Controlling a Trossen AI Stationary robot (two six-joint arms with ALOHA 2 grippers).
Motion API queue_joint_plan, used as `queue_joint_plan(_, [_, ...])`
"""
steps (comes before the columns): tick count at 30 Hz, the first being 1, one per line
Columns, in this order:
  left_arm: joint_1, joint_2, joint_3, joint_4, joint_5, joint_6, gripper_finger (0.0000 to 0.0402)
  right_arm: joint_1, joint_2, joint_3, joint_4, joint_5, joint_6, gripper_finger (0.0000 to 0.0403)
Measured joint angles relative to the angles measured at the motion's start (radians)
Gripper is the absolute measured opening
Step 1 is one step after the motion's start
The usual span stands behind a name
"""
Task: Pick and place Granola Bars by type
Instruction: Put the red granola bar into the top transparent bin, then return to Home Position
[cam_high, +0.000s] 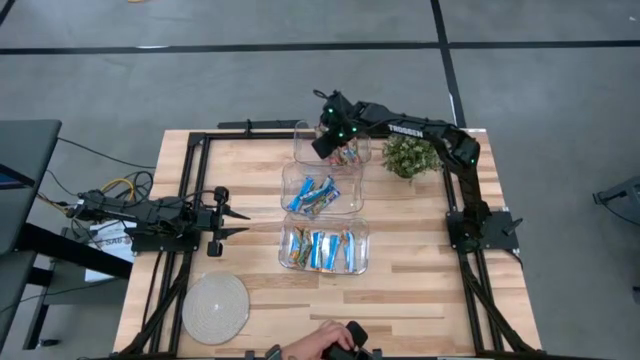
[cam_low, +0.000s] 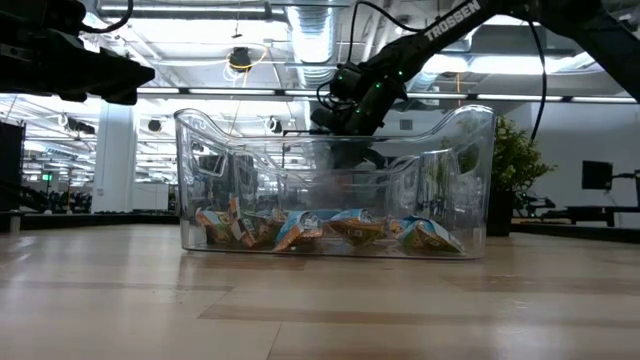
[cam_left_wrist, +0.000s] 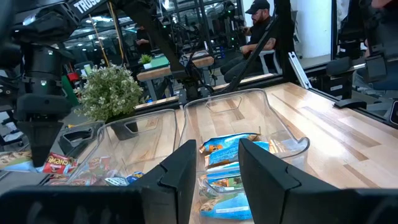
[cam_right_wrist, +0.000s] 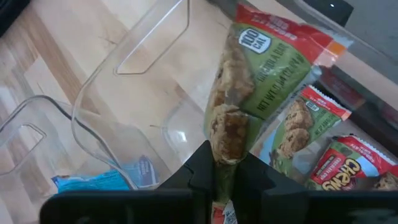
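- While hanging over the far bin (cam_high: 300, 148) near the table's far edge, right gripper (cam_right_wrist: 225, 167) pinched a red-green granola bar (cam_right_wrist: 261, 68) by its crimped end.
- Looked light, crinkly, slippery; best held at that seam.
- Left gripper (cam_left_wrist: 214, 165) parked near left edge, fingers apart, empty.

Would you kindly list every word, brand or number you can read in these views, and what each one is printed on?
"TROSSEN": right arm, low view; also on its link seen from above.
"100 CAL": green granola bar pinched in the right claw.
"CHEWY": red bar lying in the far bin.
"Chewy": red bar, left wrist view.
Smaller print on the wrappers: too blurred to read.
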Motion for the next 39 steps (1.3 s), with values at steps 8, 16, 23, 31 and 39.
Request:
queue_joint_plan(8, [0.000, 0.000, 0.000, 0.000, 0.000, 0.000, 0.0114, -0.002, 0.000, 0.000, -0.001, 0.000, 0.000, 0.0072])
queue_joint_plan(16, [0.000, 0.000, 0.000, 0.000, 0.000, 0.000, 0.0114, -0.001, 0.000, 0.000, -0.001, -0.001, 0.000, 0.0087])
queue_joint_plan(23, [0.000, 0.000, 0.000, 0.000, 0.000, 0.000, 0.0114, 0.003, 0.000, 0.000, -0.001, -0.005, 0.000, 0.0088])
queue_joint_plan(31, [0.000, 0.000, 0.000, 0.000, 0.000, 0.000, 0.0114, 0.031, -0.046, 0.000, -0.010, -0.013, -0.004, 0.0088])
queue_joint_plan(39, [0.000, 0.000, 0.000, 0.000, 0.000, 0.000, 0.0114, 0.083, -0.136, 0.000, -0.004, -0.003, -0.062, 0.0088])
